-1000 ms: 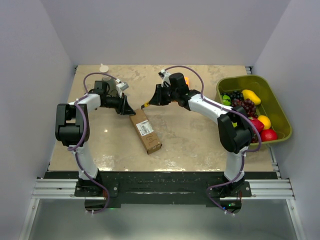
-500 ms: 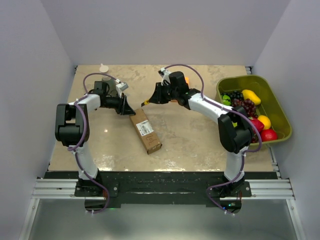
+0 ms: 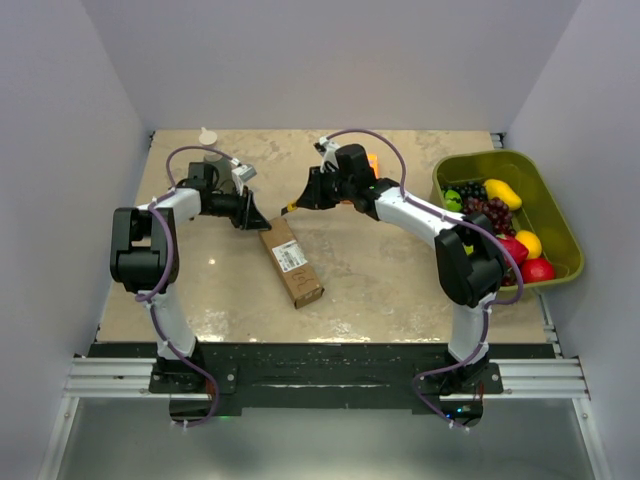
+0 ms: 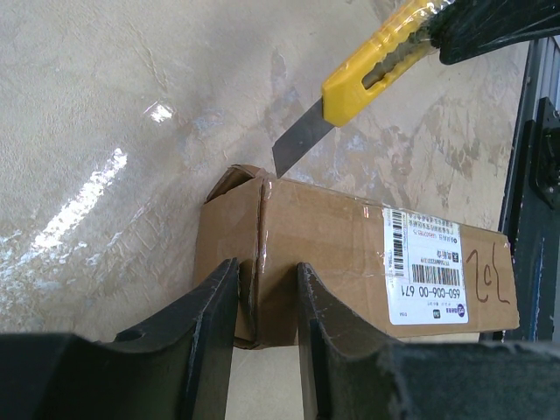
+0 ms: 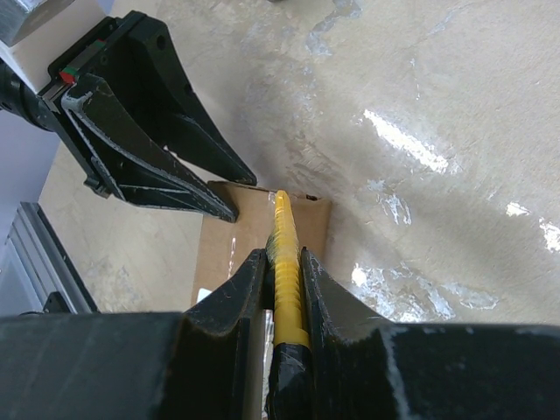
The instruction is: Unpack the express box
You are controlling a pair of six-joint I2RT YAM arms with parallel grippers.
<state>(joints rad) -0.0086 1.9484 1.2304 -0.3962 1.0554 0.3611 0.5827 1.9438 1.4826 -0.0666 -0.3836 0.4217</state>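
"Where is the express box?"

"Flat on the table, at a slant between my two arms, its white label facing up."

"And your right gripper?"

"Clamped on a yellow knife. The blade is out, its tip just beside the box's far end. Whether it touches the cardboard, I cannot tell."

"Your left gripper?"

"Its fingers stand at that same far end with only a narrow gap between them, and the box's taped corner shows in that gap. Whether they pinch the cardboard or merely rest on it — I cannot tell."

"Anything else?"

"A green bin of fruit sits well apart, on my right."
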